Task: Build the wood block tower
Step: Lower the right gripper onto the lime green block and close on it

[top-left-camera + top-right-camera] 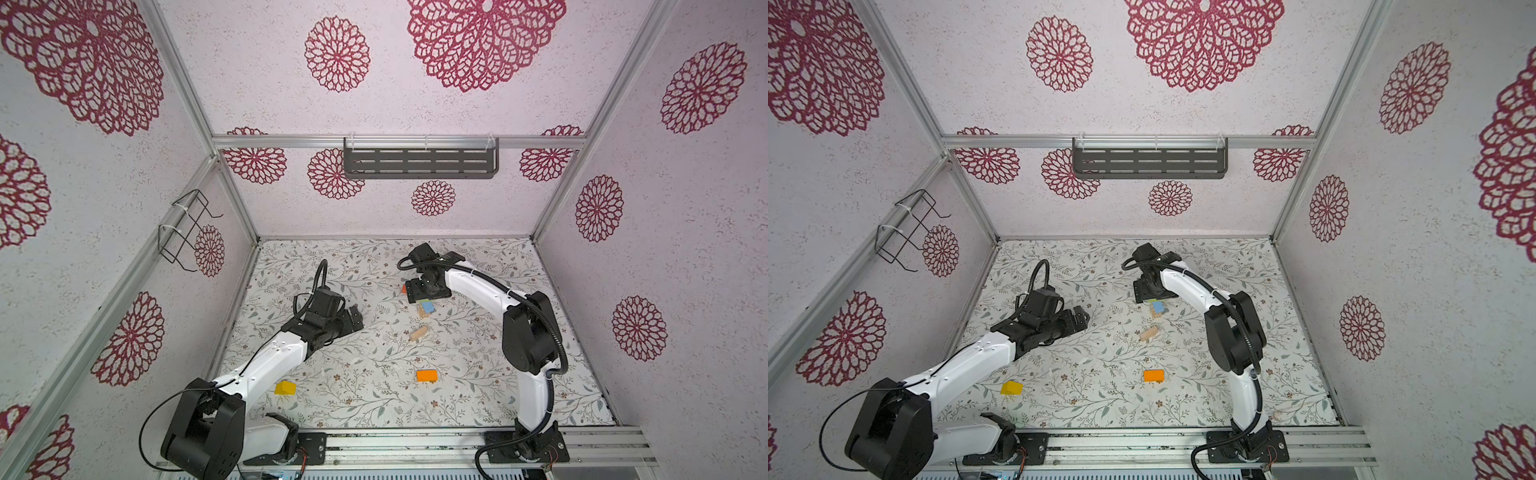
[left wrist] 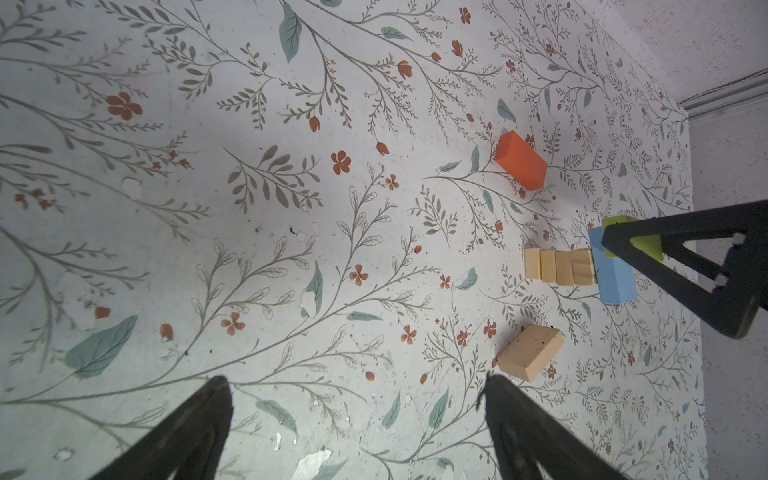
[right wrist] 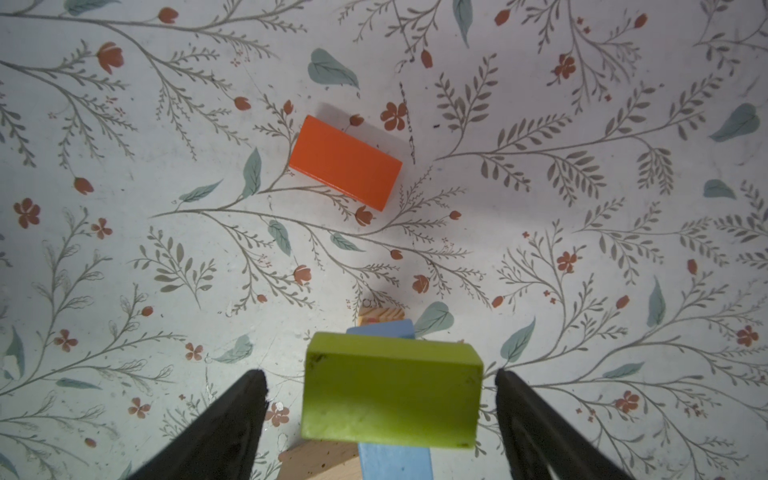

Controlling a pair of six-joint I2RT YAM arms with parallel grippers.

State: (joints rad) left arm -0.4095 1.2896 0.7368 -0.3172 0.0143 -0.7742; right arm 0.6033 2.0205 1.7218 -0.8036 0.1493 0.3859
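In both top views your wood block tower [image 1: 427, 308] stands right of the table's [image 1: 365, 399] middle, toward the far side, under the right gripper [image 1: 428, 291]. The left gripper [image 1: 355, 319] hangs well left of it. In the left wrist view, its jaws are spread wide and empty, with a plain bar [image 2: 530, 353] near them. In the right wrist view, the right gripper's parted jaws straddle the tower's green block [image 3: 390, 395], with gaps on either side.
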